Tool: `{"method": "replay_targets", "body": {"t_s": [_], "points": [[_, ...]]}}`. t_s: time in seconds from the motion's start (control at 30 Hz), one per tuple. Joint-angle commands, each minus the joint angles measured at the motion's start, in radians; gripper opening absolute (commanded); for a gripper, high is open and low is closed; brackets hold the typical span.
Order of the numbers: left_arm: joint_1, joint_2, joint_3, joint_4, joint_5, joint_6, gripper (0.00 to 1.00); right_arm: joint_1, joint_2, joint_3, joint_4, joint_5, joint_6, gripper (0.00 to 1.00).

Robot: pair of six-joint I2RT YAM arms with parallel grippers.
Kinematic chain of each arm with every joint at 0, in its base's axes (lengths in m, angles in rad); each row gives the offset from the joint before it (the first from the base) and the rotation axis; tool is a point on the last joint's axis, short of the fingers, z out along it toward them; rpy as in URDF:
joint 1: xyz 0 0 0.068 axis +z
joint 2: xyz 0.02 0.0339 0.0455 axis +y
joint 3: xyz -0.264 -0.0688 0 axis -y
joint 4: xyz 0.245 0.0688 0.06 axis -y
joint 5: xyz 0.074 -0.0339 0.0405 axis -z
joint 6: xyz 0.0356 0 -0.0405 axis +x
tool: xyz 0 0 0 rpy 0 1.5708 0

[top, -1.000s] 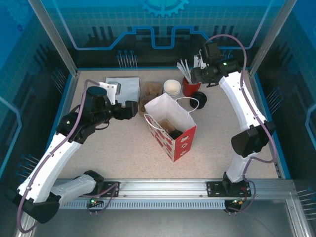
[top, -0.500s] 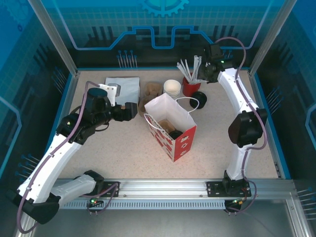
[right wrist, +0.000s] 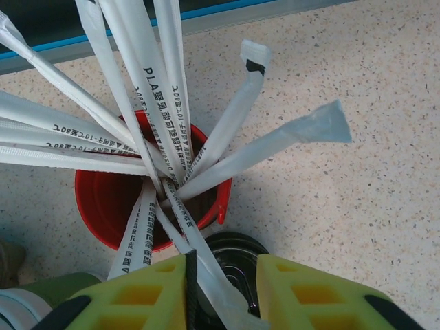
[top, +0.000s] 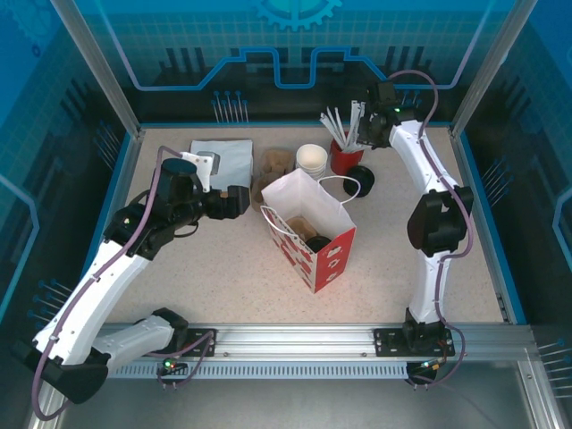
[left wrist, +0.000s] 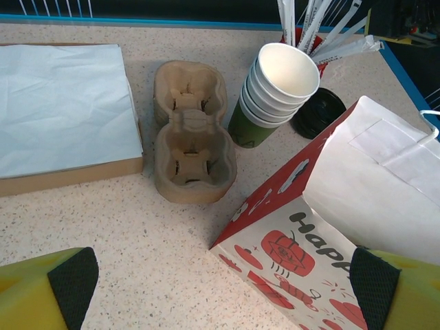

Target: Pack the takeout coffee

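The right gripper (right wrist: 221, 268), jaws a little apart astride one wrapped straw (right wrist: 198, 253), hovers just over the red cup (right wrist: 96, 206) beneath it, apparently to pull that straw for the paper bag (top: 308, 214).

left end effector (left wrist: 223, 276) — spread wide | right end effector (right wrist: 221, 292) — narrowly parted

Paper bag (top: 308, 204) stands open; right gripper (top: 362, 138) over red cup (top: 343, 162).

Takeout coffee (top: 317, 242) in bag (top: 332, 256), cup stack (top: 312, 159) and straw cup (top: 345, 162) behind
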Motion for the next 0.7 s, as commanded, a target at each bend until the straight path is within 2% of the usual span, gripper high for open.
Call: {"method": "replay_targets", "body": {"t_s": [0.0, 0.37, 0.67], "points": [[0.010, 0.010, 0.022, -0.018, -0.005, -0.002, 0.98, -0.013, 0.027, 0.047, 0.017, -0.015, -0.007, 0.27], [0.010, 0.024, 0.027, -0.014, -0.004, -0.002, 0.98, 0.003, 0.012, 0.083, -0.013, 0.009, -0.075, 0.08], [0.010, 0.022, 0.028, -0.006, -0.003, 0.000, 0.98, 0.054, -0.156, -0.009, 0.024, 0.063, -0.124, 0.05]]}}
